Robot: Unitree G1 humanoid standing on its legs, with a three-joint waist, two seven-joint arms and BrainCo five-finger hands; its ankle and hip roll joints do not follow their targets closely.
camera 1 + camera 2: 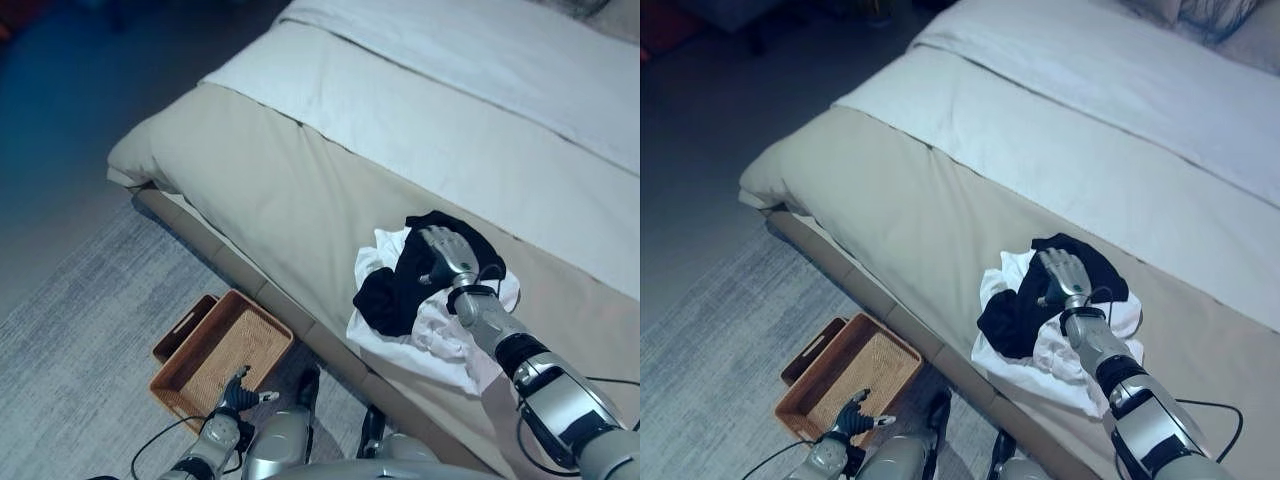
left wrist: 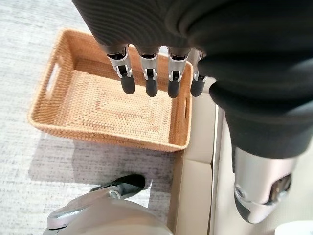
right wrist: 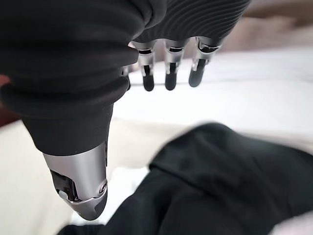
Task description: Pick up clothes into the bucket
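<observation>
Left hand (image 1: 238, 392) idle, fingers loose, over basket (image 1: 222, 350) at 7 o'clock.
Right hand (image 1: 447, 257) spread above black garment (image 1: 400, 290) on white clothes (image 1: 430, 335), lined up to grab.

Your right arm reaches in from 5 o'clock toward 11 o'clock, fully stretched, with the right hand (image 1: 447, 256) palm down at its end. Its fingers (image 3: 170, 74) run straight and loosely spread, the thumb (image 3: 82, 185) held apart, nothing caught between them. Your left hand (image 1: 238, 393) hangs low at about 7 o'clock, forearm short in view, its fingers (image 2: 151, 78) straight in a row and gripping nothing.
</observation>
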